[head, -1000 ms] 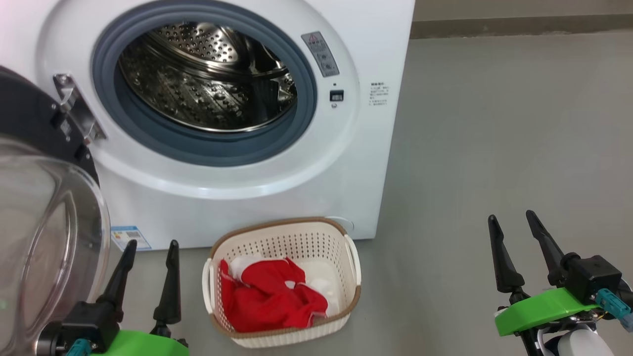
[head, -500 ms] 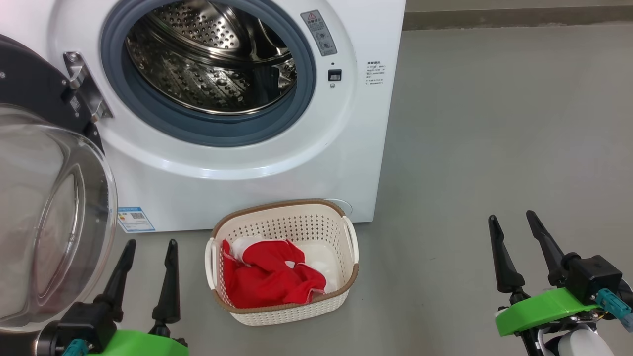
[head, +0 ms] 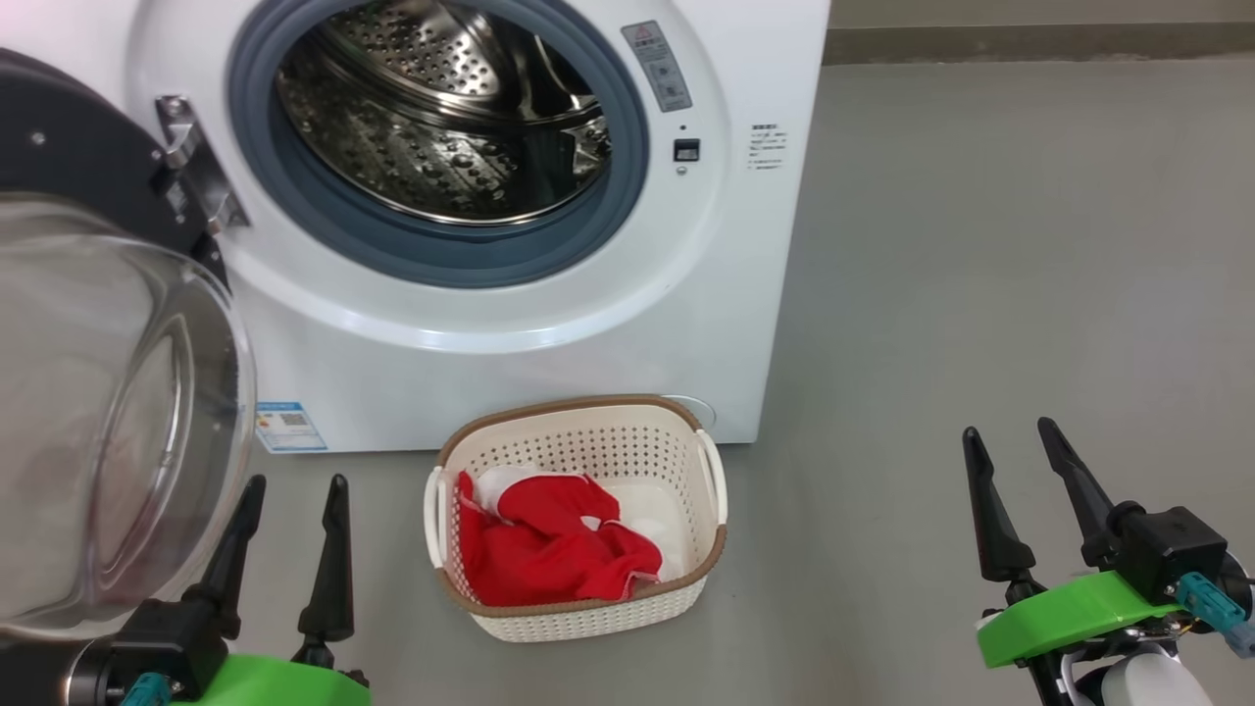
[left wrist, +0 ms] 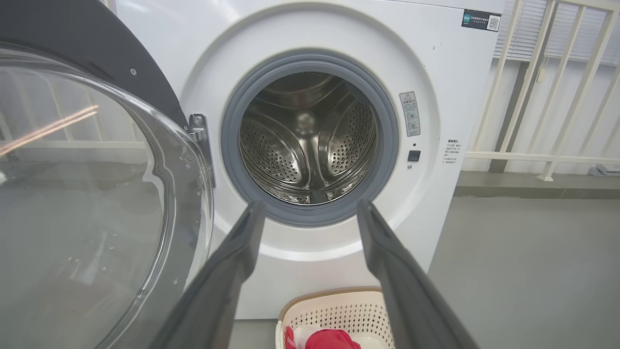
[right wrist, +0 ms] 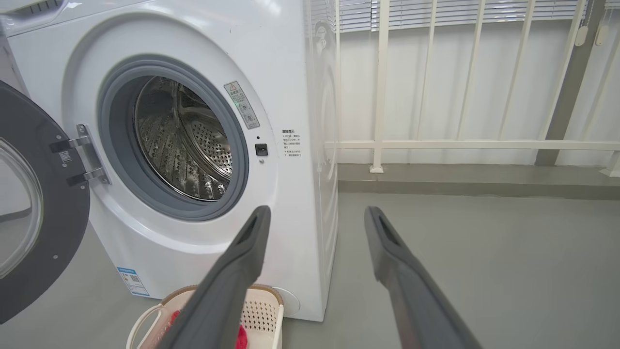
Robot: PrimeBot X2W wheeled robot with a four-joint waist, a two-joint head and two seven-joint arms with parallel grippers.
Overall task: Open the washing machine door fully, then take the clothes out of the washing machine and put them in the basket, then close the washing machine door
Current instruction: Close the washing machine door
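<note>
Grey floor (head: 980,245) under washing machine (head: 490,373), basket (head: 588,623)

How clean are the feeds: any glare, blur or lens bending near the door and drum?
Head view: sharp, even light, with glints on the drum. Left wrist view: an orange streak reflects in the washing machine door glass, and the left gripper looks soft up close. Right wrist view: the wide angle splays the railing, and the washing machine side mirrors it.

Washing machine door (left wrist: 87,203) open; left gripper (left wrist: 310,206) spread before drum (left wrist: 310,140); basket (left wrist: 339,315) below.
</note>
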